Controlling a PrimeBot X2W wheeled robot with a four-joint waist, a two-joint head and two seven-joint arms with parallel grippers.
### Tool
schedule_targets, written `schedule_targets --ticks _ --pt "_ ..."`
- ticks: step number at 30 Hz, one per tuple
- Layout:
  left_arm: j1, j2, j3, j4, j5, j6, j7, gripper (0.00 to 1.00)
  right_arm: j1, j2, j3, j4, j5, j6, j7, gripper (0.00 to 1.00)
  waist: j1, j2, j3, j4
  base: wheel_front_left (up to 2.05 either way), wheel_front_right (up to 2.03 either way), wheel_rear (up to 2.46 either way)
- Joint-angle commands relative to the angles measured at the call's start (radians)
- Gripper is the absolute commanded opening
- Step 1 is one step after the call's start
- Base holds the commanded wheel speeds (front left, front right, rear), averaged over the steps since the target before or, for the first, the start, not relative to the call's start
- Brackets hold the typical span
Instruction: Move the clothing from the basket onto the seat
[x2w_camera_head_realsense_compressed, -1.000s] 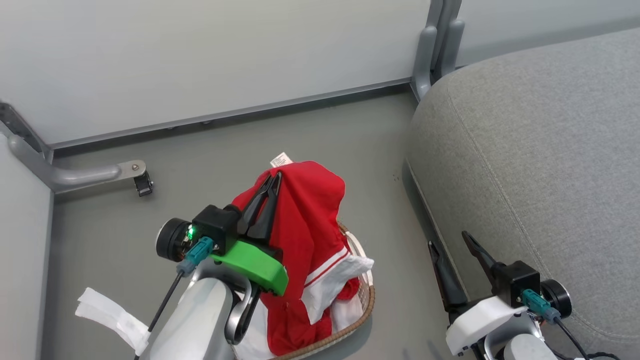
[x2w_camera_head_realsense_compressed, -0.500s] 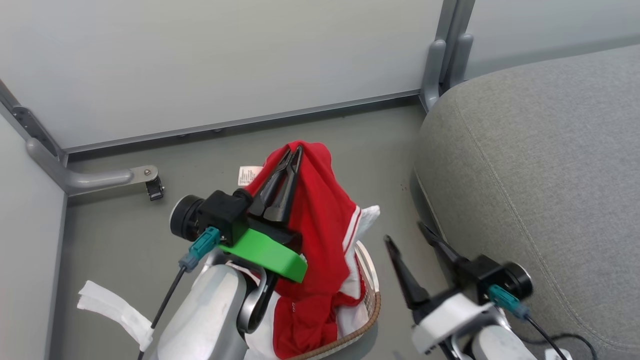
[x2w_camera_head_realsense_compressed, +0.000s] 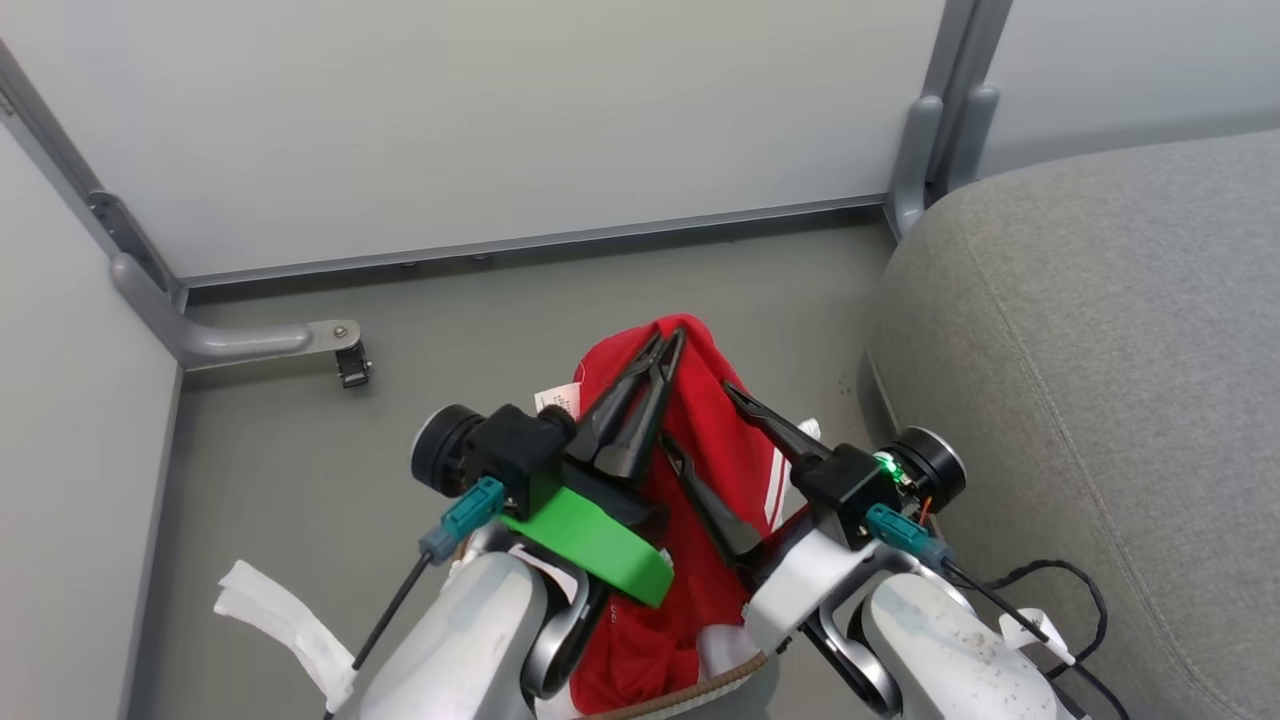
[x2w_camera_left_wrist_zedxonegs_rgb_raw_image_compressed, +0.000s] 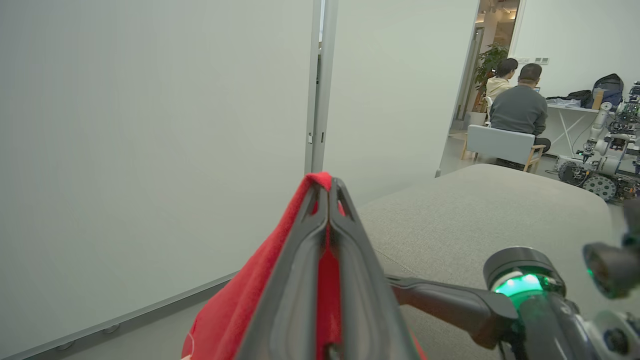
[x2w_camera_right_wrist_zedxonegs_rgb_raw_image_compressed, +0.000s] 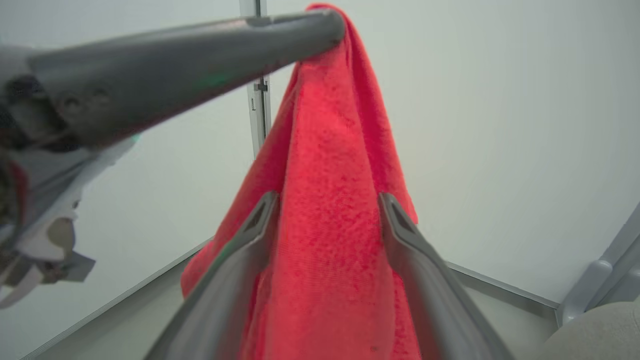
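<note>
A red garment (x2w_camera_head_realsense_compressed: 720, 450) with white stripes hangs from my left gripper (x2w_camera_head_realsense_compressed: 672, 336), which is shut on its top fold above the basket; in the left wrist view the fabric (x2w_camera_left_wrist_zedxonegs_rgb_raw_image_compressed: 235, 310) drapes off the closed left gripper (x2w_camera_left_wrist_zedxonegs_rgb_raw_image_compressed: 327, 182). My right gripper (x2w_camera_head_realsense_compressed: 697, 415) is open, one finger on each side of the hanging cloth. In the right wrist view the red cloth (x2w_camera_right_wrist_zedxonegs_rgb_raw_image_compressed: 330, 235) lies between the spread fingers of the right gripper (x2w_camera_right_wrist_zedxonegs_rgb_raw_image_compressed: 327, 202). A short arc of the basket's brown rim (x2w_camera_head_realsense_compressed: 700, 688) shows below. The grey seat (x2w_camera_head_realsense_compressed: 1100, 350) is at the right.
Pale wall panels and a grey post (x2w_camera_head_realsense_compressed: 940, 130) close off the corner behind. A metal foot with a caster (x2w_camera_head_realsense_compressed: 345, 360) juts onto the floor at left. A white cloth strip (x2w_camera_head_realsense_compressed: 280, 620) lies lower left. Two seated people (x2w_camera_left_wrist_zedxonegs_rgb_raw_image_compressed: 520, 100) are far off.
My right gripper has swung left from beside the seat to the hanging garment and now straddles it. The left gripper still holds the garment up. The head camera has shifted.
</note>
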Motion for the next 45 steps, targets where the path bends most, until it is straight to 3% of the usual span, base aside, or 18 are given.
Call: schedule_targets --ticks 1,5,6,8,15,16,17,18,24,37,45 --pt "-0.010 0.001 -0.010 -0.008 -0.006 -0.001 -0.003 0.00 -0.012 -0.004 0.004 0.025 -0.005 0.000 -0.002 1.00 0.0001 -0.0001 -0.003 0.017 0.00 0.00 0.00" --pt "-0.011 0.001 -0.033 -0.012 -0.018 0.004 -0.003 0.00 -0.024 -0.004 0.010 0.088 0.005 -0.001 -0.002 1.00 0.0001 -0.0001 0.000 0.032 0.00 0.00 0.00" --pt "-0.012 0.000 -0.035 -0.013 -0.020 0.005 -0.003 0.00 -0.025 -0.004 0.012 0.103 0.010 -0.001 -0.002 0.73 0.0001 -0.0001 0.001 0.034 0.00 0.00 0.00" --pt "-0.013 0.000 -0.041 -0.015 -0.025 0.008 -0.003 0.00 -0.030 -0.004 0.023 0.135 0.024 0.000 -0.002 0.00 0.0001 -0.0001 0.003 0.038 0.00 0.00 0.00" --pt "-0.009 0.000 -0.026 -0.008 -0.012 0.013 -0.003 0.00 -0.031 -0.005 -0.023 0.150 0.045 -0.001 -0.002 0.00 0.0001 -0.0001 0.017 0.029 0.00 0.00 0.00" --pt "-0.004 0.000 -0.023 -0.004 -0.007 0.013 -0.003 0.18 -0.024 -0.005 -0.032 0.147 0.044 -0.001 -0.002 0.00 0.0001 -0.0001 0.018 0.024 0.00 0.00 0.00" --pt "0.006 0.000 -0.020 0.007 -0.001 0.014 -0.002 0.67 -0.015 -0.004 -0.039 0.143 0.041 -0.001 -0.002 0.00 0.0001 -0.0001 0.020 0.013 0.00 0.00 0.00" --pt "0.009 0.000 -0.013 0.008 0.007 0.015 -0.002 1.00 -0.007 -0.004 -0.045 0.140 0.036 -0.001 -0.002 0.00 0.0001 -0.0001 0.021 0.004 0.00 0.00 0.00" --pt "0.035 0.007 0.021 0.030 0.049 0.007 -0.002 1.00 0.026 -0.004 -0.116 0.112 0.020 -0.001 -0.002 0.00 0.0001 -0.0001 0.048 -0.090 0.00 0.00 0.00" --pt "0.102 0.016 0.047 0.015 0.098 -0.004 -0.002 1.00 0.100 -0.003 -0.216 0.035 -0.013 -0.001 -0.002 0.00 0.0001 -0.0001 0.103 -0.374 0.00 0.00 0.00" --pt "0.109 0.027 0.052 -0.002 0.109 -0.005 -0.002 1.00 0.119 -0.003 -0.260 0.011 -0.043 -0.001 -0.002 0.00 0.0001 -0.0001 0.138 -0.472 0.00 0.00 0.00"
